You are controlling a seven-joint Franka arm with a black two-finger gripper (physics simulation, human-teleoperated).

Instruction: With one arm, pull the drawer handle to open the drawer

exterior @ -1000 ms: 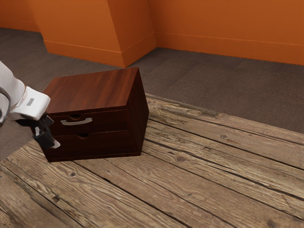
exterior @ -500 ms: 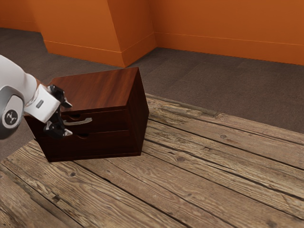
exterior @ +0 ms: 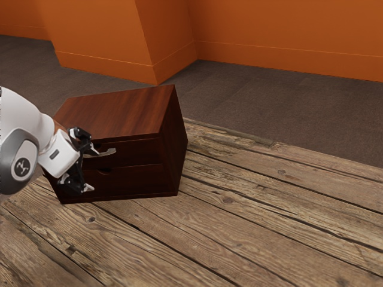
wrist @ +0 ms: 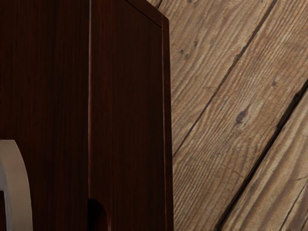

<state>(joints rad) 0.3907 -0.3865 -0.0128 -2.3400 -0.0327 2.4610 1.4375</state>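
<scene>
A dark wooden cabinet (exterior: pixel 125 113) with two drawers stands on the plank table. The upper drawer (exterior: pixel 134 149) has a curved silver handle (exterior: pixel 104 152); my hand hides the handle's left end. My black gripper (exterior: pixel 87 165) is open right in front of the drawer fronts, at the handle's left end. One finger (exterior: pixel 80 135) is above the handle's height and the other is low, by the lower drawer (exterior: pixel 131 179). In the wrist view the cabinet front (wrist: pixel 72 96) is very close, and one pale end of the handle (wrist: pixel 13 183) curves in beside it. Both drawers look shut.
Weathered wooden planks (exterior: pixel 251 221) stretch from the cabinet toward the exterior view's right. Grey carpet (exterior: pixel 287 101) and orange walls (exterior: pixel 269 30) lie beyond the table's far edge. The cabinet stands near the table's corner at the exterior view's left.
My hand has swung from the cabinet's left side to the drawer fronts, turning on the way. It now covers the handle's left end. The drawers have not moved.
</scene>
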